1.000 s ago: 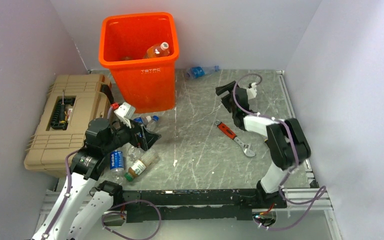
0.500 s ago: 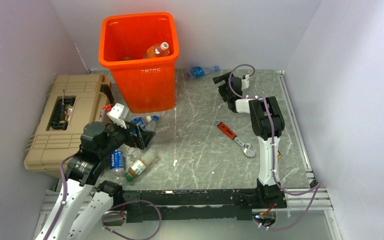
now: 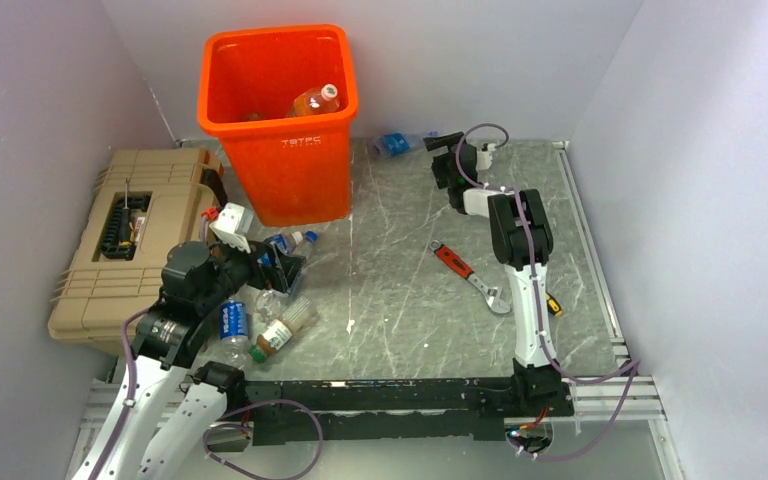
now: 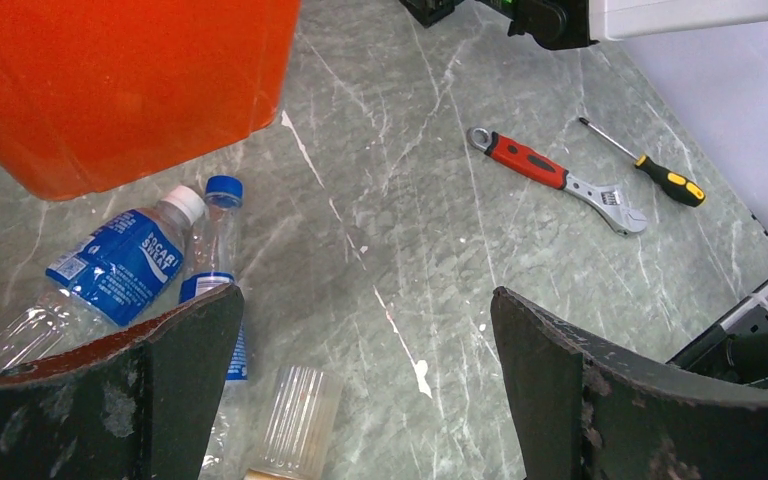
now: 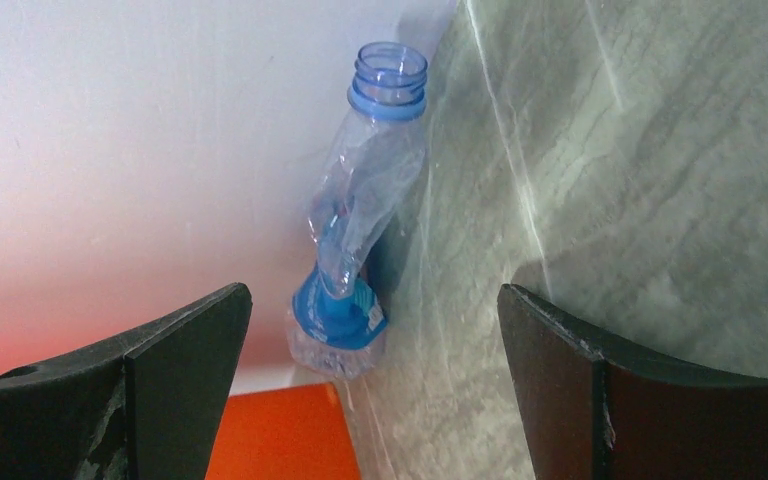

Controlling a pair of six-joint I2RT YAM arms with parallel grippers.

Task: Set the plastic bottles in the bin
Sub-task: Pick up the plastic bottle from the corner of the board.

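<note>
Reading "Pocari Sweat" on a blue-labelled bottle point(image 4: 120, 265) beside the orange bin point(image 4: 110, 80), we see left fingers point(image 4: 110, 400) spread above it; right fingers point(image 5: 160, 380) spread before a crushed bottle point(image 5: 360, 210) at the far wall point(image 5: 140, 120).

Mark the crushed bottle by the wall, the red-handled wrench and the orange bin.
crushed bottle point(image 5: 360, 205): right wrist view, its crumpled clear body.
red-handled wrench point(image 4: 527, 160): left wrist view, its red handle.
orange bin point(image 3: 295, 180): top view, its front wall.

Left gripper point(image 4: 365, 400) jaws spread wide; blue-label bottles point(image 4: 120, 268) beside orange bin point(image 4: 130, 80); wrench point(image 4: 545, 172), screwdriver point(image 4: 650, 170) farther right.
</note>
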